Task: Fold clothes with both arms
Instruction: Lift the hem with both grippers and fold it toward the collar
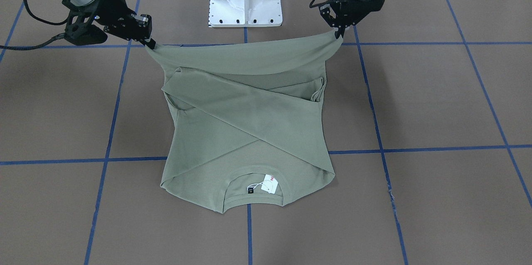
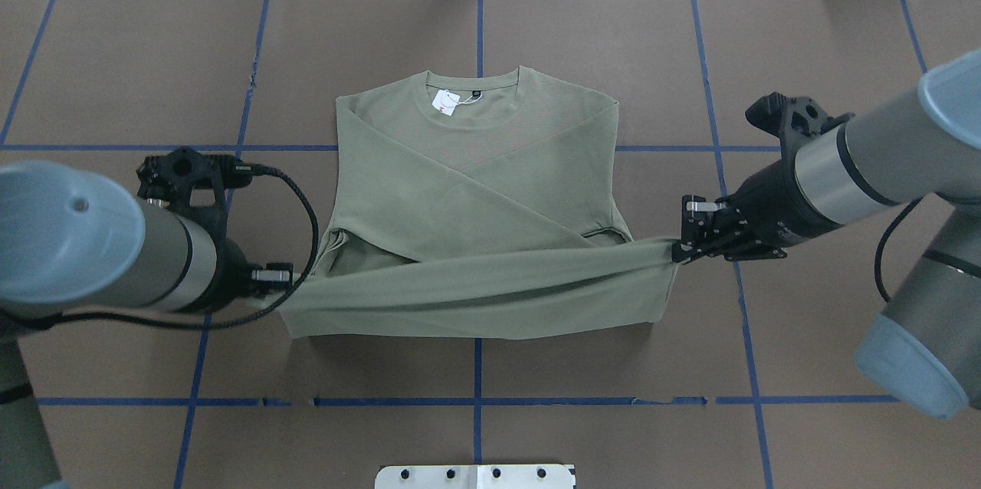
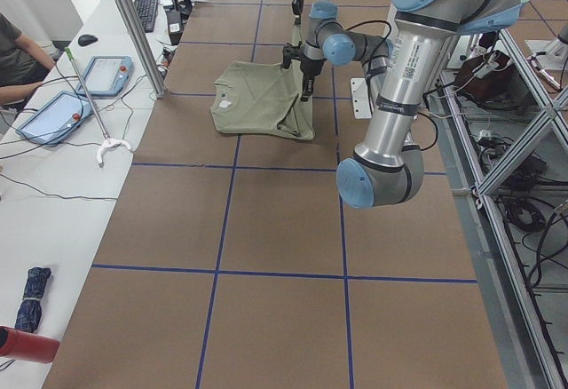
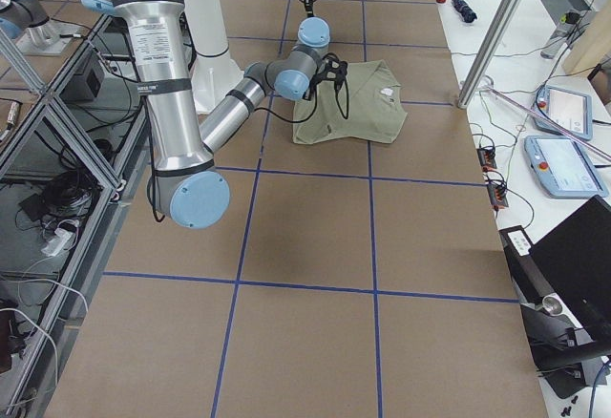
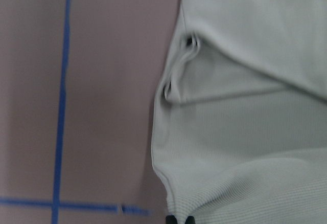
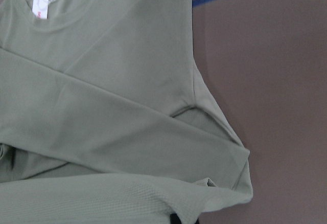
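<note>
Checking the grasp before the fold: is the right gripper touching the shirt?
Touching. Overhead view shows the right gripper pinching the shirt at its lifted hem corner.

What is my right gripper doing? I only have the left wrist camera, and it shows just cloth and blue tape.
Observer: The right gripper is shut on one bottom corner of the shirt, held raised.
Operator: And the left?
Observer: The left gripper pinches the other bottom corner, so the hem hangs stretched between them.
Operator: Sleeves done?
Observer: Yes, both sleeves lie crossed over the chest.
</note>
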